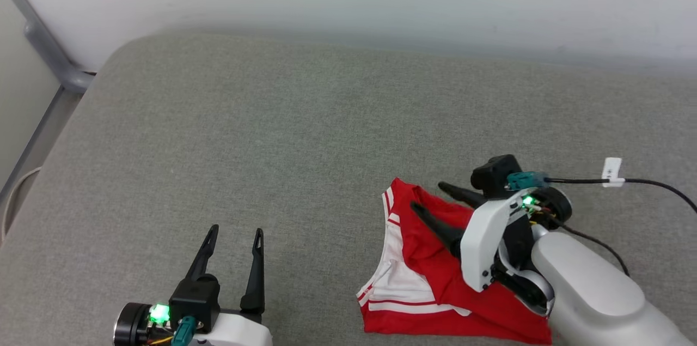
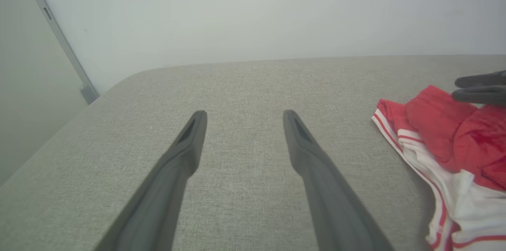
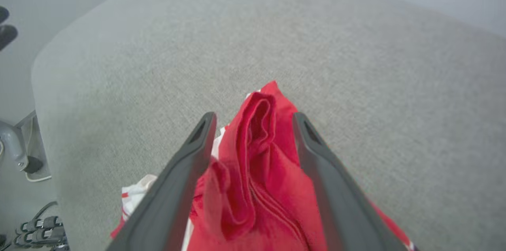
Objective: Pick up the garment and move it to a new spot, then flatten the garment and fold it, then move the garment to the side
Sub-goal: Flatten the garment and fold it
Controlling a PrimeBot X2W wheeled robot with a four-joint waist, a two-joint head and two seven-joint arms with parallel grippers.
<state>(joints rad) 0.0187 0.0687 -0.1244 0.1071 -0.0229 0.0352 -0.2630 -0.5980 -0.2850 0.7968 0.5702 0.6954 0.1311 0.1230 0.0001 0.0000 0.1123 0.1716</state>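
Lying bunched at the near right of the grey cushion [image 1: 272, 117], the garment [image 1: 430, 259] sits beneath the right gripper [image 1: 427, 197], jaws spread astride a red fold without pinching it, the left gripper [image 1: 236, 231] spread and empty well apart; flattening seems next, calling for grips on opposite edges.

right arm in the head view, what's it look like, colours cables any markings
Pale grey rounded forearm, then a white wrist shell with a green light. A teal plug feeds a black cable carrying a small white tag. The right gripper has two long, dark, tapering fingers.
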